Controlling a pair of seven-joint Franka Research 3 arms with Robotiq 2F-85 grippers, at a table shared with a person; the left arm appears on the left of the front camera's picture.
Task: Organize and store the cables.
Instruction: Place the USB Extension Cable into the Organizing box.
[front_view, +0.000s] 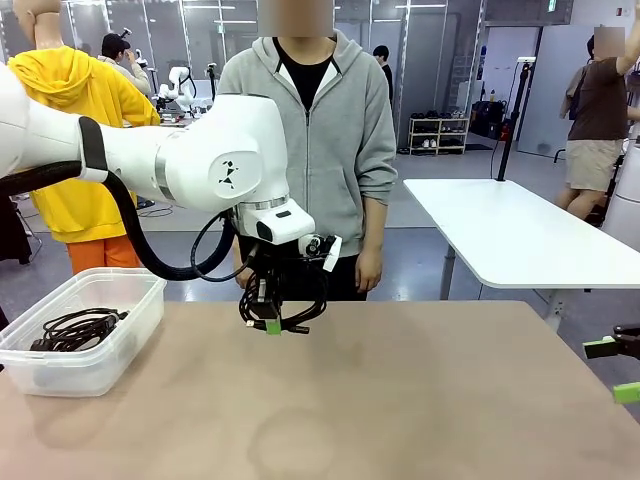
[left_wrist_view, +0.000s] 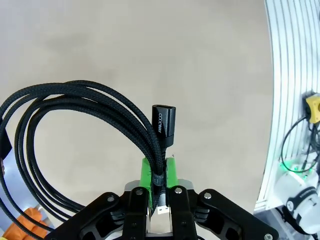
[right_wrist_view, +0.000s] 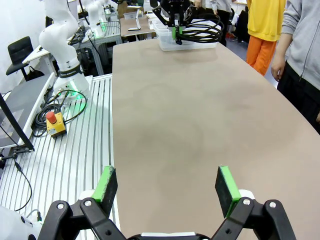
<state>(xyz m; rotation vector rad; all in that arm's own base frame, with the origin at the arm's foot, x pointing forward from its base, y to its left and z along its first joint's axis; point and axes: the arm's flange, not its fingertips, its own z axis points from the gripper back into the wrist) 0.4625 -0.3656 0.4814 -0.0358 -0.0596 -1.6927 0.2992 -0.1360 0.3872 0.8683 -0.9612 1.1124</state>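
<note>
Presently the left hand (front_view: 268, 318) hangs above the far middle of the surface (front_view: 400, 400), its green pads (left_wrist_view: 145, 172) pinched on a coiled black cable (left_wrist_view: 75, 130). From the left wrist view the pads clamp a bundle of several strands at one point; the loops fan out to one side, and a black plug end (left_wrist_view: 164, 124) stands up just beside the pinch. In the front view the coil droops a little below the hand and appears to be clear of the surface, though whether its lowest loop touches I cannot tell.

A clear plastic bin (front_view: 100, 295) sits at the robot's left edge of the surface, well apart from the held coil. Another black cable (front_view: 75, 330) already lies inside it.

The right hand (right_wrist_view: 167, 187) waits near the robot's right edge of the surface with its jaws spread wide and nothing between them.

A person in a grey hooded top (front_view: 320, 140) stands at the far side, just behind the left hand, arms down.

Judgement: the step in hand is carrying this coil to storage. The next move calls for swinging the left hand across to the bin, bringing the coil over the rim so that no loop snags on the wall, then releasing. The loose plug end and trailing loops are the likely catch points.
</note>
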